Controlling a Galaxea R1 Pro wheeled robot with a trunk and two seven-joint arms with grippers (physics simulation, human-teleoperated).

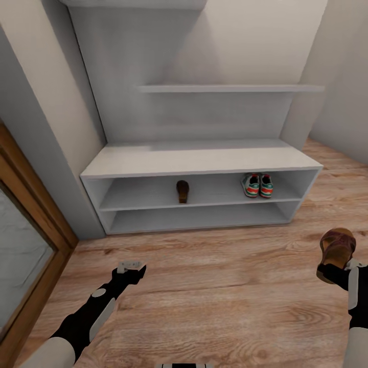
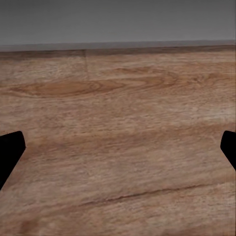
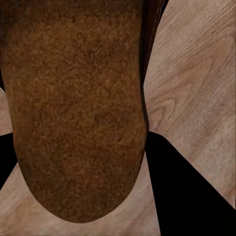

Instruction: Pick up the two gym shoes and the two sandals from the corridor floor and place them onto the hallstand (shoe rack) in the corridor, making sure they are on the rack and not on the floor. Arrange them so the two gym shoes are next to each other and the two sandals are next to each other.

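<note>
From the head camera, the rack [image 1: 204,159] stands ahead with one sandal [image 1: 182,191] mid-shelf and both sneakers [image 1: 257,185] to its right. The right gripper [image 1: 341,270] pinches the second sandal [image 1: 337,248] at the near right, above the floor [image 1: 220,286]. The left gripper [image 1: 129,268] hangs low.

The left wrist camera shows its fingers [image 2: 10,152] spread over bare planks.

The right wrist camera shows the sandal's sole [image 3: 73,108] close up. Best carry it level to the upper shelf and set it just beside its mate, clear of the sneakers.
</note>
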